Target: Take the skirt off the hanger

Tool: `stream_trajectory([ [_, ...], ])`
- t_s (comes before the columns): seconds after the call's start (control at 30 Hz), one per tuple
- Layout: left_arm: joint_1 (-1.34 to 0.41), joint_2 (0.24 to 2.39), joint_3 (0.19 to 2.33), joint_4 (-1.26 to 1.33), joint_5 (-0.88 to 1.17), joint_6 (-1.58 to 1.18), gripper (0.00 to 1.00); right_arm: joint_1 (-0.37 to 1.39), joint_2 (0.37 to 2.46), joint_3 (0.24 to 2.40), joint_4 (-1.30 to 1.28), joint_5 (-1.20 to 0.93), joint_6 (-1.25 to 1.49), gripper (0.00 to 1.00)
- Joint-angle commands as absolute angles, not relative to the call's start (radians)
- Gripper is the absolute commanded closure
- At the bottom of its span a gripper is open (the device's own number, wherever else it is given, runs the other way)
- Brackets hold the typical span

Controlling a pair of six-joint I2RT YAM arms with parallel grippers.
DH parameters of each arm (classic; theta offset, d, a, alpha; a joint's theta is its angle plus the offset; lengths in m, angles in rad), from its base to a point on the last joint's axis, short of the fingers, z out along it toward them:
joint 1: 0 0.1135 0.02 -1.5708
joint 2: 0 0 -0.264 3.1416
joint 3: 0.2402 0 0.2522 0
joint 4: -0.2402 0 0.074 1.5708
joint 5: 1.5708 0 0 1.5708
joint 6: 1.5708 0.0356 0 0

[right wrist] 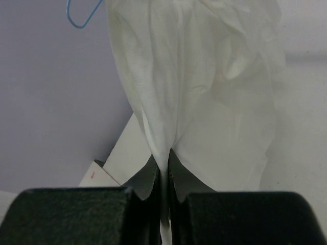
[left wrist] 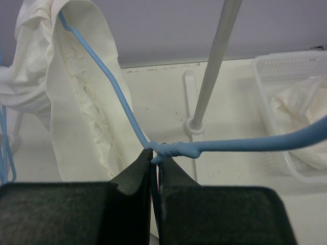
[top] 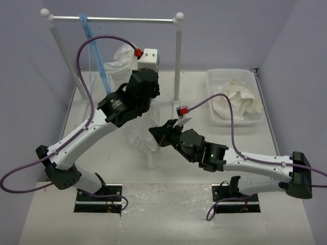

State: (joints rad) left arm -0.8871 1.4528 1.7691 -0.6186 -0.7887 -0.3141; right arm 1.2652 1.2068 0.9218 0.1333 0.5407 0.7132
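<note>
The white skirt hangs from a light-blue wire hanger, held up in front of the rack. In the left wrist view the skirt is draped over the hanger's sloping arm. My left gripper is shut on the hanger's twisted neck, just below the hook. In the top view the left wrist is raised near the rail. My right gripper is shut on a fold of the skirt low down, with the fabric pinched between its fingers.
A white clothes rack has a rail and an upright pole. Other blue hangers hang at the rail's left. A white basket at the right holds an off-white cloth.
</note>
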Motion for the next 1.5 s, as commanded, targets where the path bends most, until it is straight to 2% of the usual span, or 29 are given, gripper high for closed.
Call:
stream_trajectory([
  [0.0, -0.834, 1.367, 1.888, -0.284, -0.992, -0.178, 1.00, 1.272, 1.183, 0.711, -0.339, 0.511, 0.932, 1.00],
  [0.17, -0.831, 1.362, 1.872, -0.255, -1.083, -0.117, 1.00, 1.272, 1.026, 0.643, -0.457, 0.509, 1.019, 1.00],
  [0.3, -0.821, 1.358, 1.858, -0.250, -1.061, -0.133, 1.00, 1.276, 0.942, 0.623, -0.437, 0.480, 0.935, 1.00],
  [0.57, -0.758, 1.391, 1.884, -0.273, -1.016, -0.170, 1.00, 1.302, 1.002, 0.580, -0.463, 0.425, 0.900, 1.00],
  [0.77, -0.755, 1.397, 1.901, -0.304, -0.937, -0.198, 1.00, 1.301, 1.052, 0.632, -0.394, 0.454, 0.864, 1.00],
  [1.0, -0.750, 1.387, 1.993, -0.391, -0.730, -0.235, 1.00, 1.172, 1.175, 0.571, -0.310, 0.331, 0.850, 1.00],
  [1.2, -0.750, 1.387, 2.042, -0.590, -0.504, -0.241, 1.00, 1.140, 1.178, 0.724, -0.348, 0.403, 0.792, 1.00],
  [1.33, -0.750, 1.336, 1.906, -0.673, -0.447, -0.281, 1.00, 1.127, 1.152, 0.839, -0.388, 0.482, 0.782, 1.00],
  [1.37, -0.750, 1.322, 1.840, -0.692, -0.446, -0.313, 1.00, 1.126, 1.147, 0.877, -0.417, 0.485, 0.784, 0.86],
  [1.4, -0.750, 1.309, 1.806, -0.696, -0.449, -0.324, 1.00, 1.126, 1.140, 0.894, -0.429, 0.482, 0.778, 0.55],
  [1.47, -0.750, 1.255, 1.746, -0.707, -0.440, -0.334, 1.00, 1.127, 1.124, 0.922, -0.463, 0.479, 0.772, 0.21],
])
